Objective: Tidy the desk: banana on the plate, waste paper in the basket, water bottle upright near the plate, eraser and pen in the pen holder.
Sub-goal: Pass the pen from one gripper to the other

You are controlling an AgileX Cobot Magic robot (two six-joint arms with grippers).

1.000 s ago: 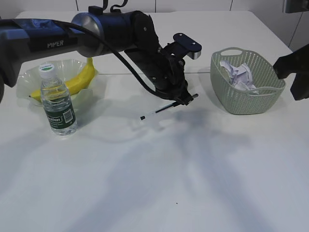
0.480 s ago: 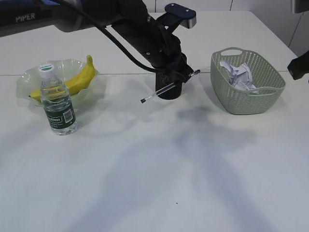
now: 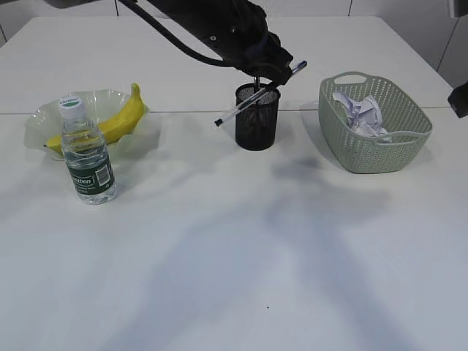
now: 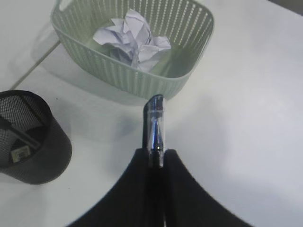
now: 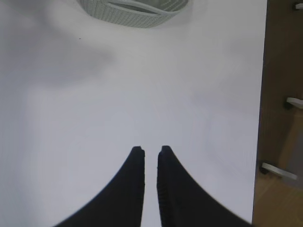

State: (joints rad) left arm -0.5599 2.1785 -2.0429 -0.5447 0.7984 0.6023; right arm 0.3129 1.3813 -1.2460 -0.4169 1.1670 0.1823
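My left gripper (image 3: 274, 75) is shut on the pen (image 3: 234, 112) and holds it at a slant in the air, just above the black mesh pen holder (image 3: 257, 126). The left wrist view shows the pen (image 4: 155, 125) sticking out past the fingers (image 4: 173, 163), with the holder (image 4: 35, 144) at lower left. A small pale labelled block, apparently the eraser (image 4: 19, 152), lies inside it. The banana (image 3: 117, 121) rests on the clear plate (image 3: 40, 121), and the water bottle (image 3: 88, 157) stands upright in front. Waste paper (image 3: 362, 113) lies in the green basket (image 3: 355, 157). My right gripper (image 5: 150, 150) hangs slightly open and empty over bare table.
The table's right edge (image 5: 262, 94) runs close beside my right gripper, with floor beyond it. The basket's rim (image 5: 132, 12) shows at the top of the right wrist view. A dark part of the right arm (image 3: 461, 99) sits at the exterior view's right border.
The left arm has raised the pen almost straight up, over the pen holder. The right arm has drawn away toward the right edge.
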